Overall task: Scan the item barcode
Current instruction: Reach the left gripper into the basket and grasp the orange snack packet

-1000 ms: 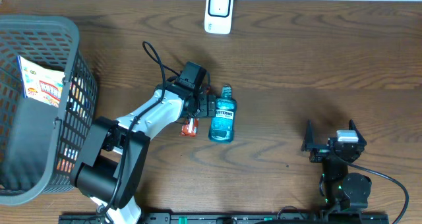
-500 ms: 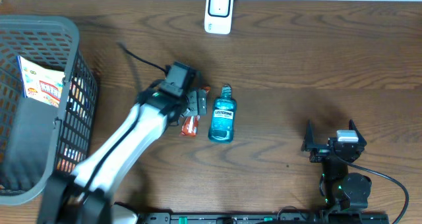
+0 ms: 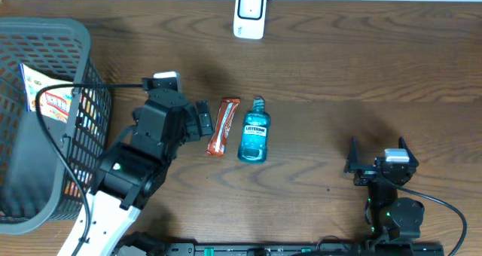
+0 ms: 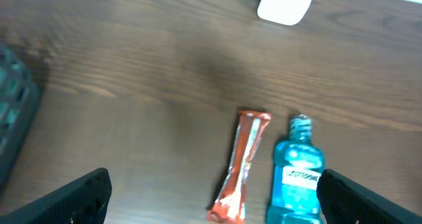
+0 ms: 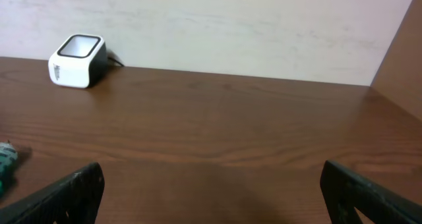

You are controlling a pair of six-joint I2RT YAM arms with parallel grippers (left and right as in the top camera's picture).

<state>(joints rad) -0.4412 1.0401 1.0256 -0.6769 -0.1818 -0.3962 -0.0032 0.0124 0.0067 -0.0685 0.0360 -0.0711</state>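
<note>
An orange snack bar (image 3: 222,126) lies flat on the wooden table, with a blue mouthwash bottle (image 3: 254,134) right beside it, cap pointing away. The white barcode scanner (image 3: 249,13) stands at the far edge. My left gripper (image 3: 205,120) is open and empty, just left of the snack bar and above the table. In the left wrist view the snack bar (image 4: 242,165) and bottle (image 4: 297,178) lie between and ahead of the spread fingers of the left gripper (image 4: 221,197). My right gripper (image 3: 378,152) rests open at the front right, holding nothing; in its wrist view the right gripper (image 5: 211,191) faces bare table and the wall, with the scanner (image 5: 77,60) off to the left.
A dark grey plastic basket (image 3: 83,68) holding colourful packets fills the left side. A black cable runs from the left arm across the basket's rim. A pale wall (image 5: 217,26) rises behind the table's far edge.
My left arm has drawn back to the left and lifted away from the two items, uncovering the whole snack bar. Bottle and right arm have not moved.
</note>
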